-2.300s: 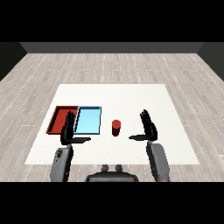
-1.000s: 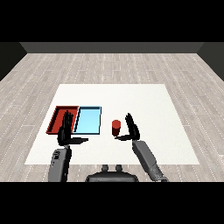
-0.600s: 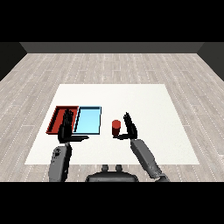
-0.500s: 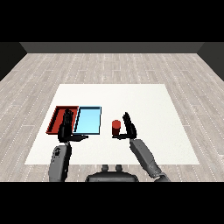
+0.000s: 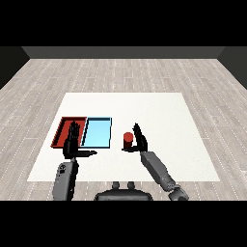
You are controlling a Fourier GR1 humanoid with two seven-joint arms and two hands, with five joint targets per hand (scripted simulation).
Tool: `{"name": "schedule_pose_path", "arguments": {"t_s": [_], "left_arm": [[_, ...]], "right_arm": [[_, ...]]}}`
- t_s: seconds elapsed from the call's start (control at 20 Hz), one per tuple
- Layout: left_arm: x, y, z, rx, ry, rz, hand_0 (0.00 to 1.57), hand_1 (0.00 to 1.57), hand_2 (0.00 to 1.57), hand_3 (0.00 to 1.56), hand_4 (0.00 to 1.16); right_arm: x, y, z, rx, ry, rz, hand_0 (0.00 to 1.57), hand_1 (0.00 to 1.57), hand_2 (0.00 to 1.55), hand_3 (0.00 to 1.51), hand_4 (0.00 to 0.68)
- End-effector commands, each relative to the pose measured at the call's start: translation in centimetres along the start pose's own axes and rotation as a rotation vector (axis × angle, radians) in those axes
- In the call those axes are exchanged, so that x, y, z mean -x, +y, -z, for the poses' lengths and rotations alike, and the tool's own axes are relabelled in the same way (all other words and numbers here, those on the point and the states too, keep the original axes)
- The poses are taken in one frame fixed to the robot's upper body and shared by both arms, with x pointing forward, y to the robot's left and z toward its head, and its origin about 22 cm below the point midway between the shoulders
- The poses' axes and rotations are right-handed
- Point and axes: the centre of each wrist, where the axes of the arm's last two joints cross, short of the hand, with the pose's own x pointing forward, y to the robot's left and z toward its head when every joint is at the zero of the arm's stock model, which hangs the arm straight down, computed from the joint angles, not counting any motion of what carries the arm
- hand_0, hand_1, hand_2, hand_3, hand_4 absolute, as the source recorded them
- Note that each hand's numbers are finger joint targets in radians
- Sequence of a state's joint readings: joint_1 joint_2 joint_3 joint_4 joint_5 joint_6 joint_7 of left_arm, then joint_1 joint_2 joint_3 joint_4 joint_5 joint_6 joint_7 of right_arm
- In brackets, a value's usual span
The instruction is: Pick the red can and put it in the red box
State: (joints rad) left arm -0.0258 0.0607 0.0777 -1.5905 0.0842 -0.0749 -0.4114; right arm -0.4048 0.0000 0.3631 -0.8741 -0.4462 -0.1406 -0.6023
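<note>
The red can (image 5: 128, 140) stands upright on the white table, just right of the light blue tray (image 5: 97, 132). My right hand (image 5: 140, 141) is right beside the can on its right side, fingers straight and pointing up, thumb reaching under the can toward its base. The red tray (image 5: 63, 129) lies at the far left, next to the blue one. My left hand (image 5: 73, 143) hovers in front of the red tray's near edge, open, fingers up and thumb pointing right.
The white table (image 5: 159, 116) spreads wide to the right and behind the can. Both trays sit side by side at the left. Grey wooden floor surrounds the table.
My right hand has swung in from the right to the can's side and edged closer over the last second. The left hand has barely moved.
</note>
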Motion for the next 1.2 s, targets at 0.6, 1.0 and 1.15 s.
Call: {"name": "schedule_pose_path", "arguments": {"t_s": [0.6, 1.0, 1.15], "left_arm": [[-1.6, -1.3, -0.7, -0.012, 0.006, 0.005, 0.00, 0.00, 0.00, 0.00, 0.00], [1.0, -1.6, -0.2, 0.002, 0.018, 0.020, 0.00, 0.00, 0.00, 0.00, 0.00], [1.7, -1.8, 0.9, 0.009, 0.003, 0.005, 0.00, 0.00, 0.00, 0.00, 0.00]], "right_arm": [[0.3, 2.6, -0.5, -0.039, 0.009, 0.061, 0.00, 0.00, 0.00, 0.00, 0.000], [-0.6, 2.6, 2.0, -0.009, 0.033, -0.023, 0.00, 0.00, 0.00, 0.00, 0.000], [-0.4, 3.3, 2.3, 0.023, 0.081, -0.049, 0.00, 0.00, 0.00, 0.00, 0.000]]}}
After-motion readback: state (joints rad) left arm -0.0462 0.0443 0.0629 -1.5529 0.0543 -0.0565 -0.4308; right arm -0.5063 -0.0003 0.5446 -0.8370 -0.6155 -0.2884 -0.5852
